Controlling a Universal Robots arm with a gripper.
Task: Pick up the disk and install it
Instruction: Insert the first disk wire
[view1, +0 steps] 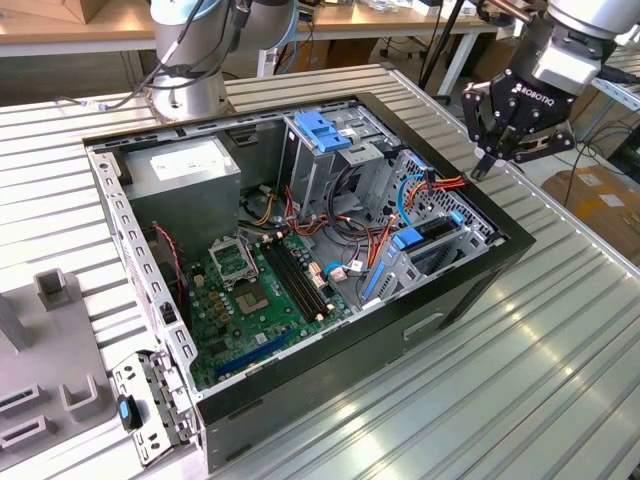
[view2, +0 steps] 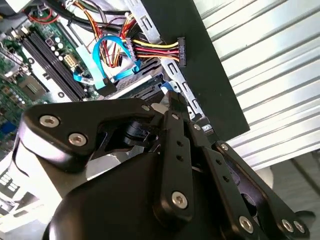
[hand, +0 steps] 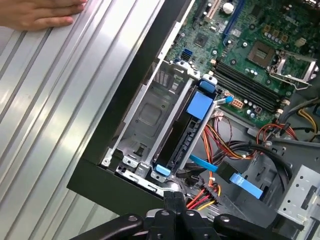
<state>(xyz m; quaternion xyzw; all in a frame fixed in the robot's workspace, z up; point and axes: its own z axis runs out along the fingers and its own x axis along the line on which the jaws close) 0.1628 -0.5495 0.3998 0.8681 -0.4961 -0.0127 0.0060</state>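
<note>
Wires (hand: 220, 137) lie beside the disk (hand: 182, 142) in the case (view1: 330, 370). The gripper (view1: 487, 160) hangs above the case edge, pinched shut on nothing.

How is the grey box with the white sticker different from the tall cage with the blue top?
The grey box lies low and closed, with a white sticker on top; the cage stands taller, with open sides and a blue plastic top. Both are grey metal and sit inside the computer case.
</note>
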